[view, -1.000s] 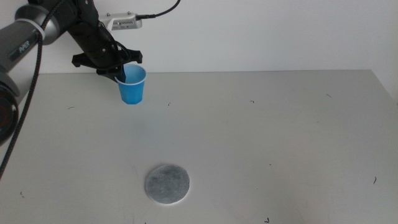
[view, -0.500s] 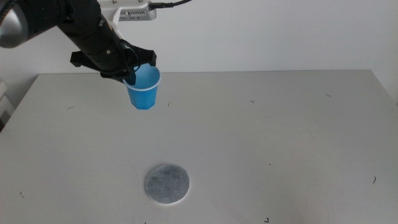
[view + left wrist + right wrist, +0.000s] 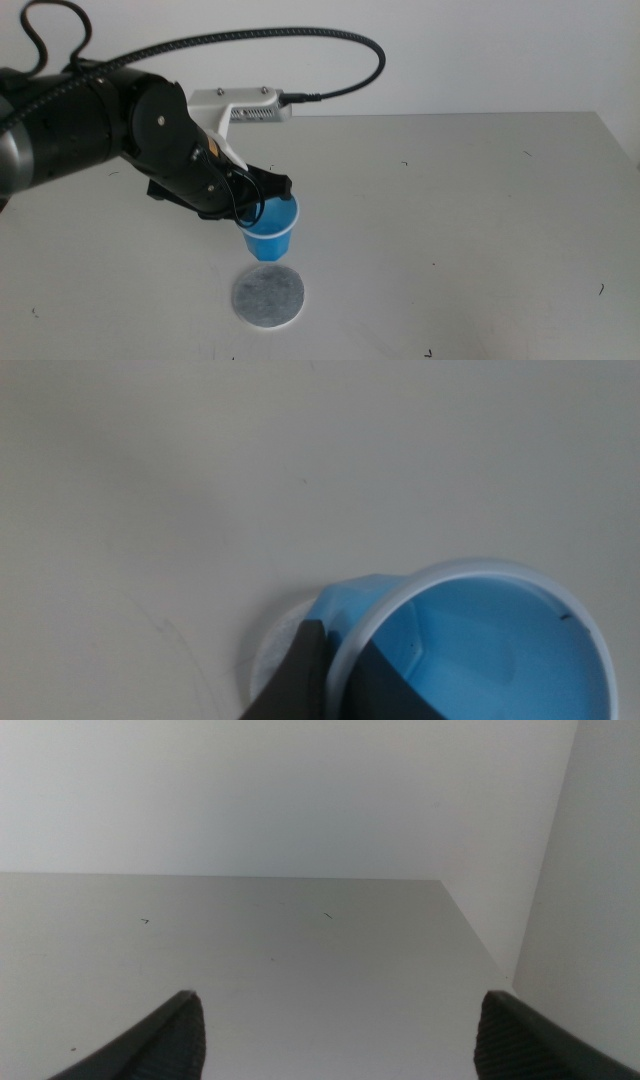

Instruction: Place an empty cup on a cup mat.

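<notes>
Left arm reaching in from the left side, wrist tipped down, left gripper [image 3: 262, 200] low over the table with jaws pinched on the cup's [image 3: 271, 230] rim, one inside, one outside. Right gripper [image 3: 340, 1030] parked off to the side, jaws spread wide

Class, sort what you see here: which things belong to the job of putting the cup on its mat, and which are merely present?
Part of the job:
the cup, gripped at its rim by the left gripper
the cup mat, just below the cup

Merely present:
the table
the right gripper, open and waiting aside
</notes>
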Robot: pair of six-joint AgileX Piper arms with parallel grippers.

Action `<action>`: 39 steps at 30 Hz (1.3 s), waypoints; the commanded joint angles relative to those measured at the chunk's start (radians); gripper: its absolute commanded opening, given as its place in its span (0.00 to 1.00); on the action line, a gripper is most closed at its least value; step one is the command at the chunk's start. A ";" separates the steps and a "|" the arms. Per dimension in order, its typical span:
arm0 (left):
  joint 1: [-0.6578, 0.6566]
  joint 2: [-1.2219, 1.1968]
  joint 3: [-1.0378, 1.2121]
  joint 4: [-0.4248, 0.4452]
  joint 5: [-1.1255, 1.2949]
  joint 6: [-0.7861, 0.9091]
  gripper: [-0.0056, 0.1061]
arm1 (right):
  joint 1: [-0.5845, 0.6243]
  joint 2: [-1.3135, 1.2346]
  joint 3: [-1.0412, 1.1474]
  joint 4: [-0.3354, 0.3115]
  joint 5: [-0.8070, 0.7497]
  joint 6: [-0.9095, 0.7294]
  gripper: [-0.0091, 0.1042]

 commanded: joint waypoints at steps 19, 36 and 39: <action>-0.057 0.012 0.164 -0.020 -0.201 -0.066 0.05 | 0.001 -0.027 -0.008 -0.014 -0.075 -0.005 0.91; -0.056 -0.025 0.163 0.013 -0.182 -0.054 0.76 | 0.001 -0.027 -0.008 -0.014 -0.075 -0.005 0.91; -0.056 -0.078 0.163 0.036 -0.190 -0.054 0.83 | 0.001 -0.027 -0.008 -0.014 -0.075 -0.005 0.91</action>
